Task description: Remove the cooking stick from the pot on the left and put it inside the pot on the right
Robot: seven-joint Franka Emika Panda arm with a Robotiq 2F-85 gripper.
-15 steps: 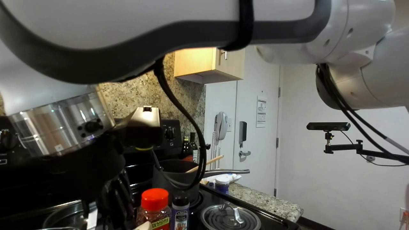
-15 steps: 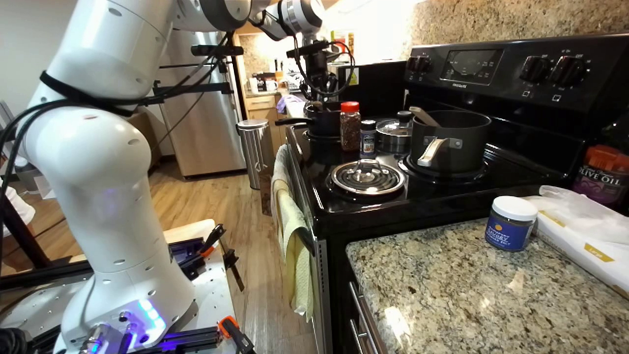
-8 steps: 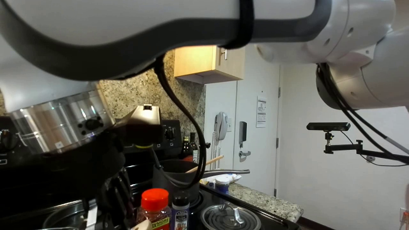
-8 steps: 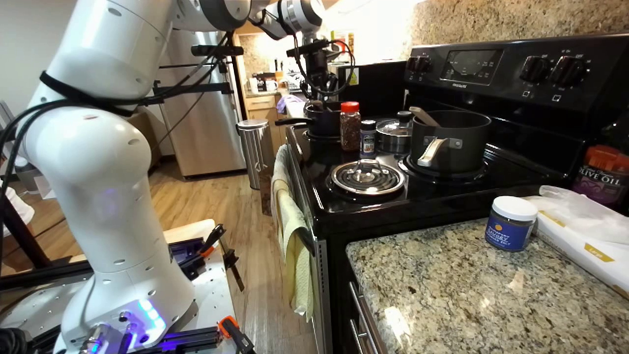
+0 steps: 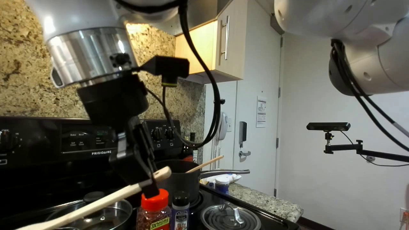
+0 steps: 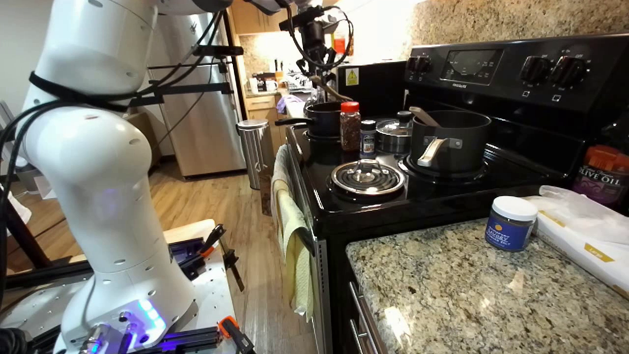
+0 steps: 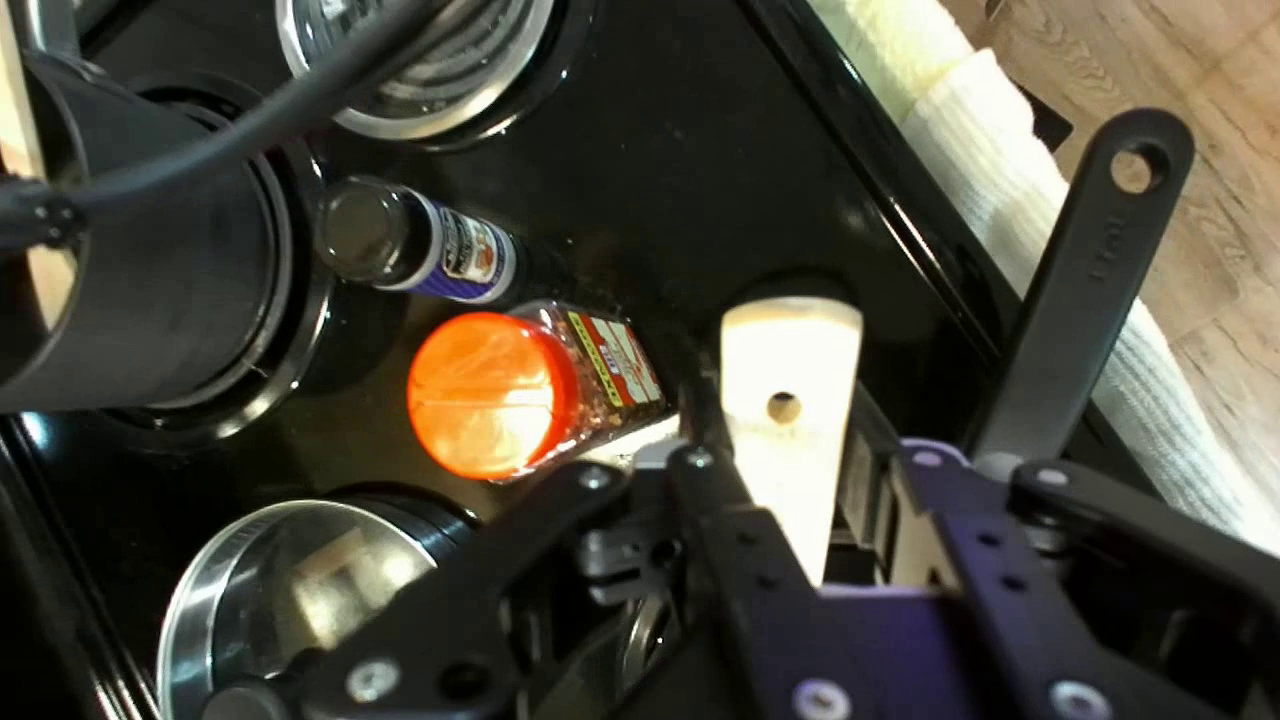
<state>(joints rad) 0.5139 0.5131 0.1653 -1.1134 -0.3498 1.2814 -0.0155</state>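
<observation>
My gripper (image 5: 147, 188) is shut on the cooking stick (image 5: 105, 199), a light tan wooden stick with a hole near its handle end. In the wrist view the stick (image 7: 790, 380) stands between the fingers. In an exterior view the gripper (image 6: 317, 73) holds the stick (image 6: 334, 92) tilted just above the left pot (image 6: 322, 122), a black pot with a long handle. The stick's far end runs out of frame or behind a jar. The right pot (image 6: 454, 147) is dark and deep, with another wooden utensil (image 6: 423, 117) in it; it also shows in the wrist view (image 7: 170, 250).
A red-capped spice jar (image 6: 350, 128) and a smaller black-capped jar (image 6: 367, 140) stand between the pots; the gripper overlaps the red cap (image 5: 155, 201) in an exterior view. A glass-lidded pan (image 6: 392, 136) stands behind them. A coil burner with a metal-handled lid (image 6: 368, 179) lies nearer the counter.
My gripper has risen with the cooking stick in it. The stick was low at the left pot and is now lifted further into view. Pots and jars have not moved.
</observation>
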